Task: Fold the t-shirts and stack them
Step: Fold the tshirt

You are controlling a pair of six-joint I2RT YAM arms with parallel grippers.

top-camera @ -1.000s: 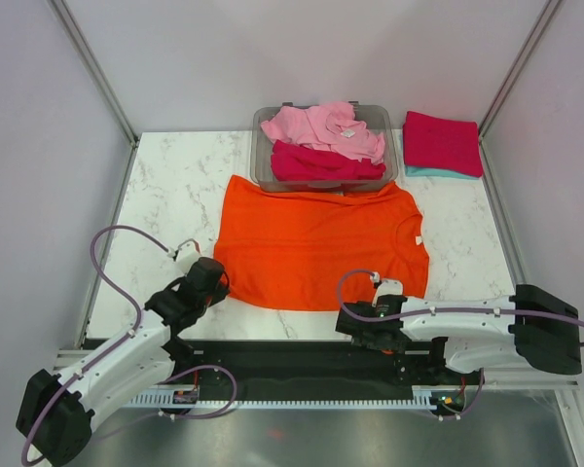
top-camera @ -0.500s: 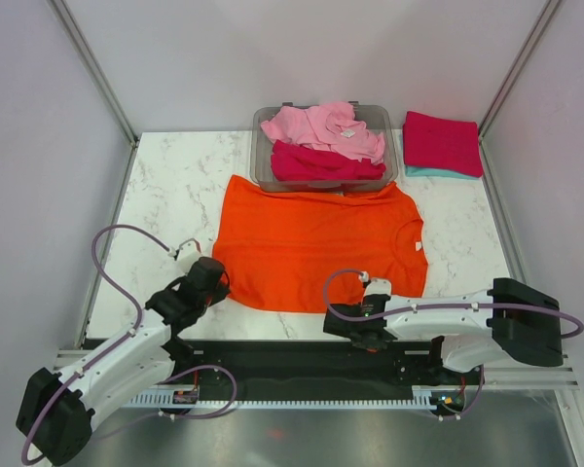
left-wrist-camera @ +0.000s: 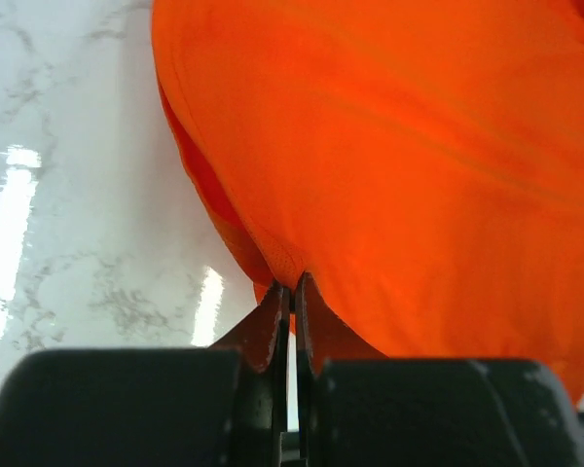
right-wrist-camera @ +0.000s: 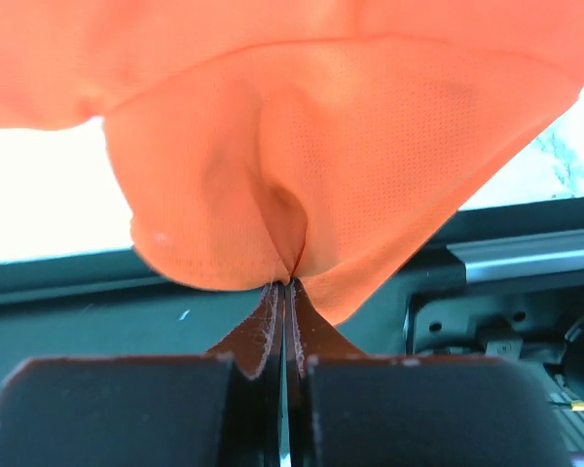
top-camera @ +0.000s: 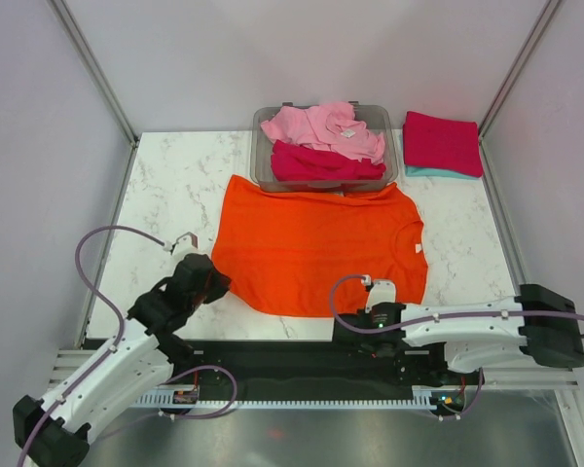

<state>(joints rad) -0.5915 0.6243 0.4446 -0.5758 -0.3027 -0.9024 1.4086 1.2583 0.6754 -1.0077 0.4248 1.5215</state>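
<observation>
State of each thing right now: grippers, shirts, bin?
orange t-shirt: spread open, unfolded, near edge pinched
left gripper: shut on the orange t-shirt's near left corner
right gripper: shut on the orange t-shirt's near hem
grey bin: upright, holding two shirts
pink t-shirt: crumpled, topmost in the grey bin
crimson t-shirt: crumpled, under the pink t-shirt
teal t-shirt: folded, bottom of stack
magenta t-shirt: folded, on the teal t-shirt

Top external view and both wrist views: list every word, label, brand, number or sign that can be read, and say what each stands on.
No text is readable in any view.
orange t-shirt: white neck tag, too small to read.
light pink t-shirt in the grey plastic bin: pale tag, too small to read.
Wrist views: only cloth and fingers, no markings.
</observation>
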